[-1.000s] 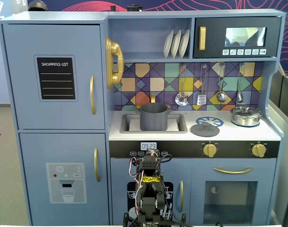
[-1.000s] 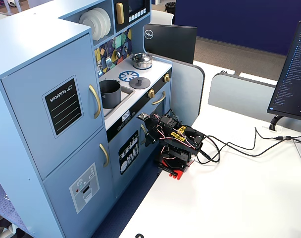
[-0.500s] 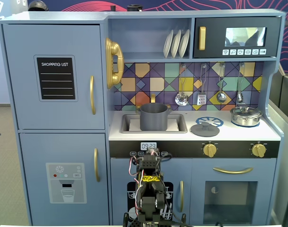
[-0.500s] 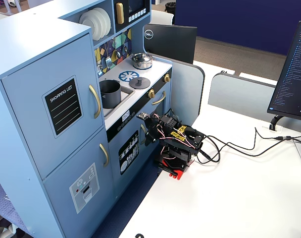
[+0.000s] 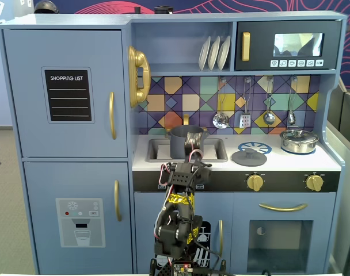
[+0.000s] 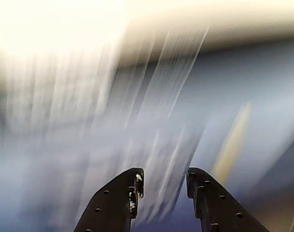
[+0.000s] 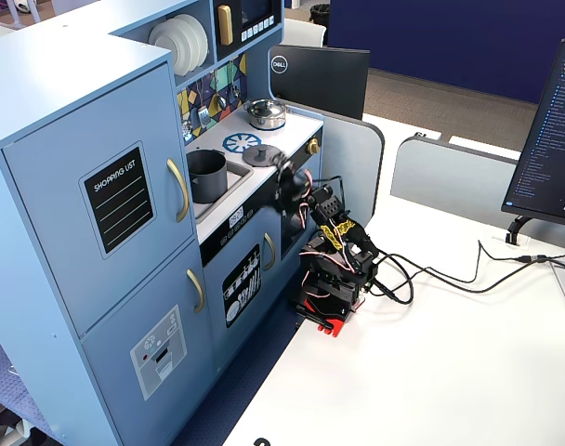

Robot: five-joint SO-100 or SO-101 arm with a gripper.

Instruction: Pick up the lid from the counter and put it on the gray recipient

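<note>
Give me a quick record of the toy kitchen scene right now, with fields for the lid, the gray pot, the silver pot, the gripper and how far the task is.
lid: flat dark-gray disc with a knob, lying on the counter beside the blue burner, untouched
gray pot: the gray recipient stands uncovered in the sink
silver pot: shiny silver pot, lid on, at the counter's right end in this fixed view
gripper: raised in front of the counter, jaws apart and empty in the wrist view
wrist view: background motion-blurred
task state: lid not yet picked up

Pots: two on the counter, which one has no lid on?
The gray pot in the sink is open-topped; its lid lies flat on the counter beside the burner. The smaller silver pot at right is covered.
</note>
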